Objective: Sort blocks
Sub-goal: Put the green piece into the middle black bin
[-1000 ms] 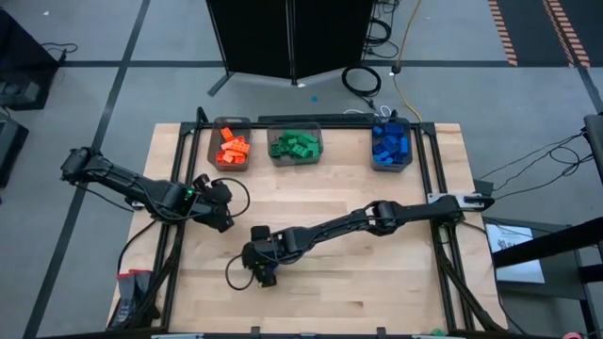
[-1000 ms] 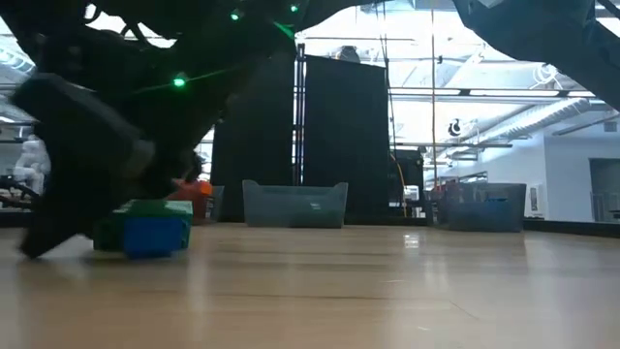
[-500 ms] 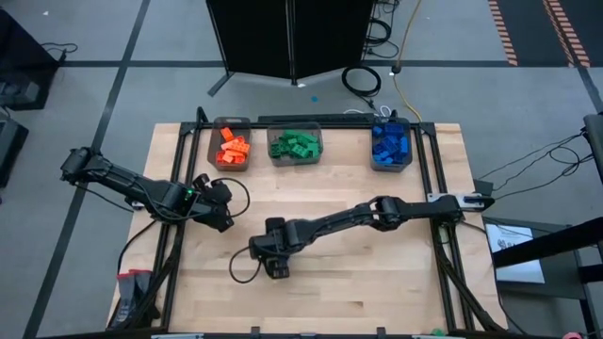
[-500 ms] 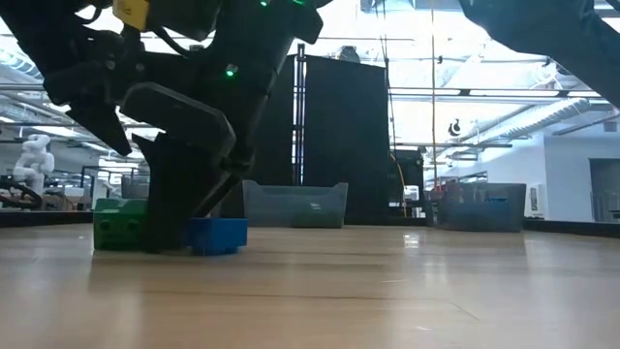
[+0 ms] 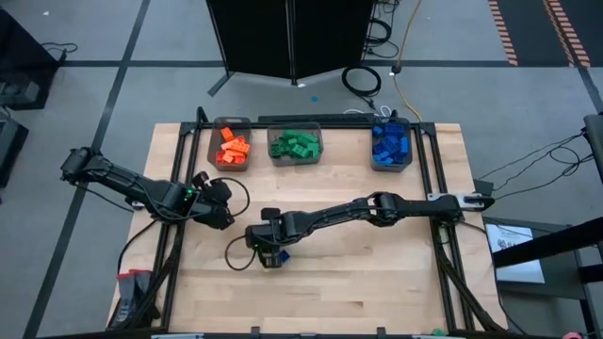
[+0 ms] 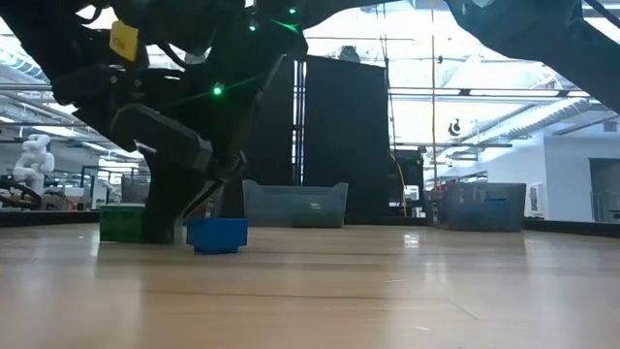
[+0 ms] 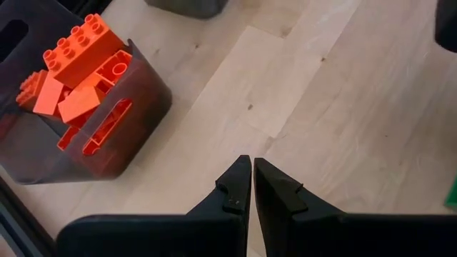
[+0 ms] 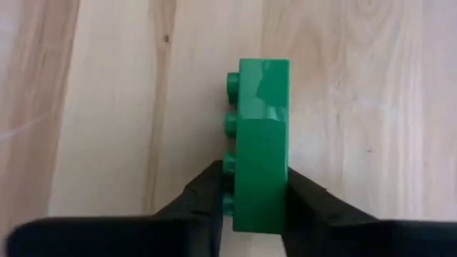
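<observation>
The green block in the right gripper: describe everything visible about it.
The green block is a glossy plastic studded brick, its round studs along one side. The right gripper is shut on it, one dark finger against the studded side and the other against the opposite face. In the low view it sits on the wooden table, partly hidden by the gripper, with a blue block close beside it. It lies near the table's middle, far from the bins.
</observation>
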